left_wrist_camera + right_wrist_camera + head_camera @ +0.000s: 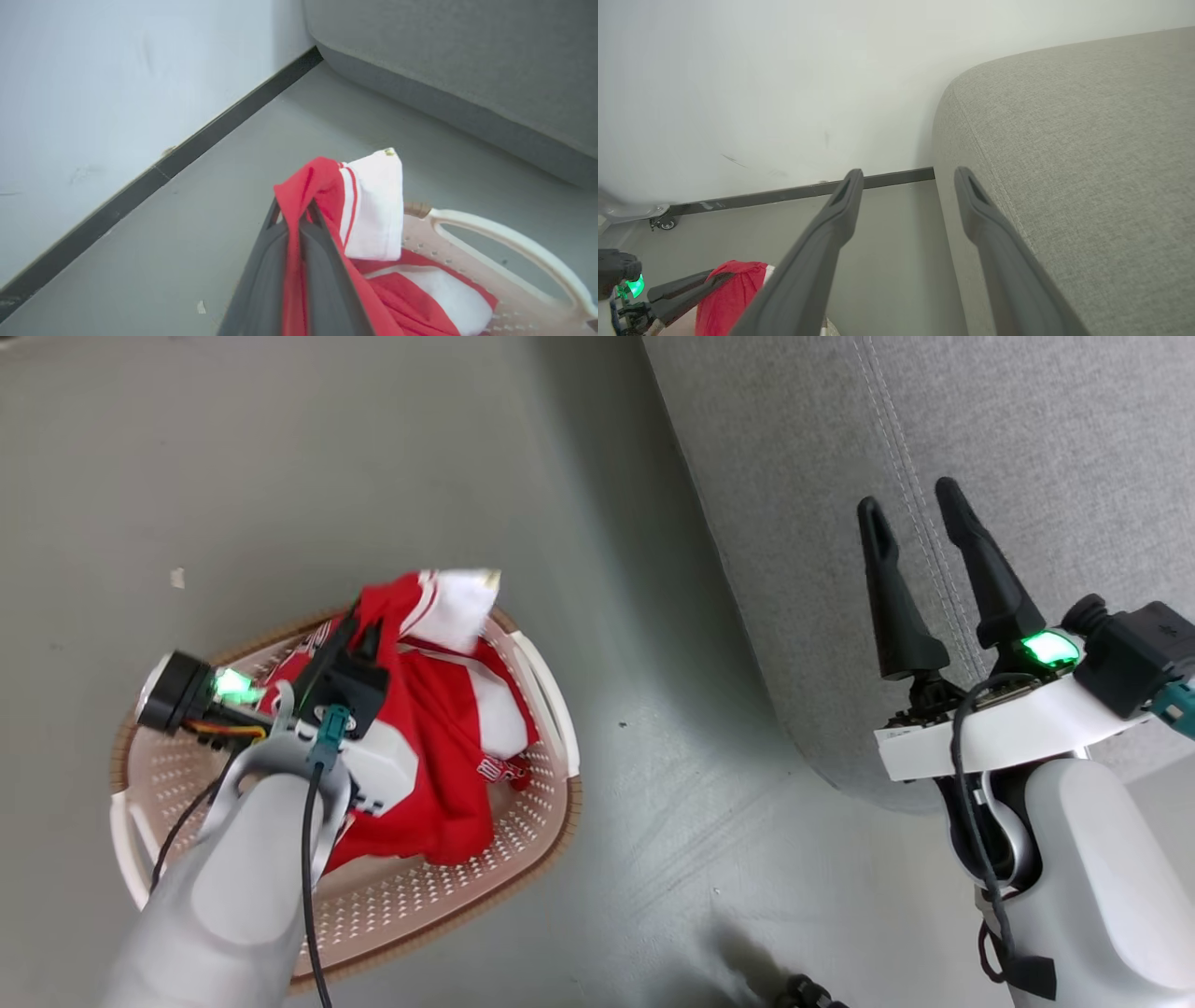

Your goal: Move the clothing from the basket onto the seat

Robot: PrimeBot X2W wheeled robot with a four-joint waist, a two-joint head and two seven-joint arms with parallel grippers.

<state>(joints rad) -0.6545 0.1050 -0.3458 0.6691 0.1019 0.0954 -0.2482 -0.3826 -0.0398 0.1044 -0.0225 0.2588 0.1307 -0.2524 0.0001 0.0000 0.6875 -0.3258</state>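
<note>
Down on the floor beside the seat, the basket sits with the clothing heaped toward the side nearer the seat, red with white patches. The left pincer is clamped tight on a red fold at the top of the heap, and the cloth runs down between its two fingers. A white panel edged with thin stripes flops over just past the tips. Below that, the rest of the clothing lies crumpled on the basket's bottom, and I cannot tell whether the pinched fold belongs to one garment or catches both. The right pincer hangs over the seat's edge with its fingers spread wide and nothing between them. Nothing red lies on the seat yet, so I judge the task barely begun, the step in hand being the lift out of the basket. This stuff looks light, thin and limp. It should rise with no strain, but it will trail and swing, and a dangling hem could snag on the handle and tug the light basket along. Smooth sports fabric may also slide out of a narrow pinch, so a bunched fold, as taken here, seems a better hold than a single edge. It cannot break, and should slump wherever it is let go.
</note>
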